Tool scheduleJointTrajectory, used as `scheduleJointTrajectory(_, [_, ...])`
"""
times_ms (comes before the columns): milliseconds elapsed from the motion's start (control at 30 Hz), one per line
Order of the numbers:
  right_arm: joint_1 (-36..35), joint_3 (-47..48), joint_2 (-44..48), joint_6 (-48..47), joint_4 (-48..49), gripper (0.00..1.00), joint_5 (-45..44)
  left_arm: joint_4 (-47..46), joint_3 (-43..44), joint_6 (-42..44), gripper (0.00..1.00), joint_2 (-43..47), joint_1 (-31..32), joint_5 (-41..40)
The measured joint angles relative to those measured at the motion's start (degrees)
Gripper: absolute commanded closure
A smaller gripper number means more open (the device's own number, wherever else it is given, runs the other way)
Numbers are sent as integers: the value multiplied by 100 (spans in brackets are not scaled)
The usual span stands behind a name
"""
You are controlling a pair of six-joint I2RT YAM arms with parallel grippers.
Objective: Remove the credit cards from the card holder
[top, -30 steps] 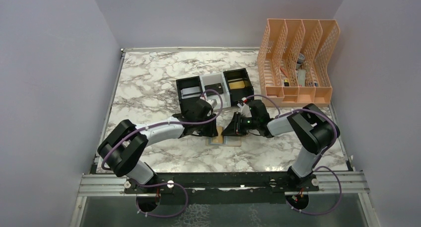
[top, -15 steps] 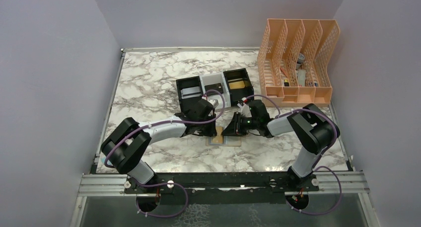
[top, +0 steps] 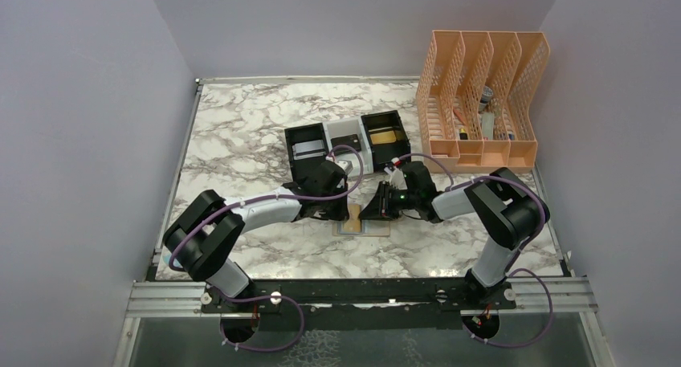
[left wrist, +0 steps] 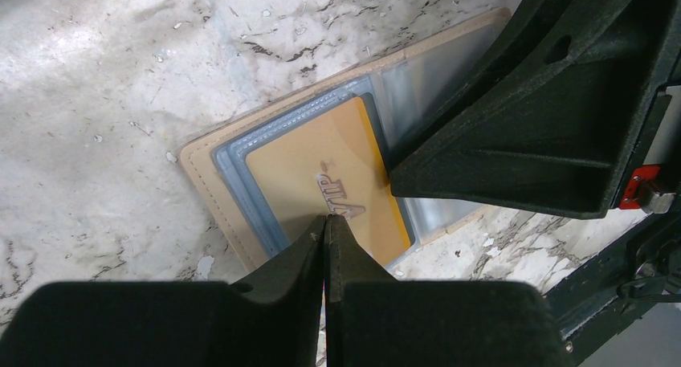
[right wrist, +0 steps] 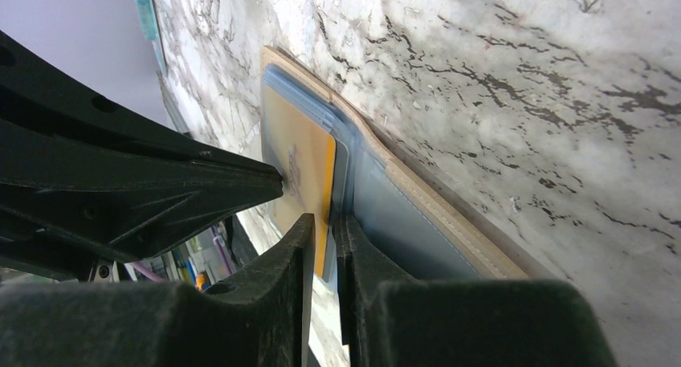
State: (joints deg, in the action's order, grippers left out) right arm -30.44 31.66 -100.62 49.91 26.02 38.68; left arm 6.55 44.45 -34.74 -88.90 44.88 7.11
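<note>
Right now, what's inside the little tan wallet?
A gold card sits in the card holder's clear pocket. What shows of the other pocket looks empty. Anything beneath the gold card is covered.

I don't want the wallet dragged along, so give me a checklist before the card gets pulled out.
1. The left gripper is shut at the gold card's near edge: no, it's over the middle of the card's face.
2. Card truly pinched, not just touched: no.
3. The right gripper straddles the card's side edge: ok.
4. Right gripper pinning the wallet: cannot tell.
5. Wallet flat on the table: ok.
</note>
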Motion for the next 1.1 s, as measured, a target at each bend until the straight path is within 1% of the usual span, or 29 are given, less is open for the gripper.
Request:
scheduleJointTrajectory(67, [0, 0, 0, 0, 0, 83, 2, 0, 0, -7, 95, 0, 0, -2])
scheduleJointTrajectory(133, [0, 0, 0, -9, -4, 80, 0, -2, -4, -9, 94, 0, 0, -4])
scheduleJointTrajectory(200, [0, 2, 13, -31, -37, 76, 0, -7, -11, -15, 90, 2, 4, -7])
scheduleJointTrajectory(267, [0, 17, 72, -98, -114, 76, -13, -9, -15, -26, 83, 7, 4, -11])
scheduleJointTrajectory(333, [0, 31, 140, -173, -219, 76, -68, -24, -20, -57, 79, 22, 15, -15])
scheduleJointTrajectory(533, [-66, 131, 232, -400, -542, 76, -245, 37, -22, -63, 73, 94, 42, -140])
scheduleJointTrajectory(800, [-157, 164, 229, -428, -551, 76, -262, 103, -20, -39, 73, 120, 52, -210])
scheduleJointTrajectory(1000, [-186, 173, 223, -420, -551, 80, -273, 179, 76, -22, 76, 35, 92, -238])
scheduleJointTrajectory(1100, [-188, 184, 192, -404, -542, 80, -275, 179, 114, -11, 77, -13, 103, -267])
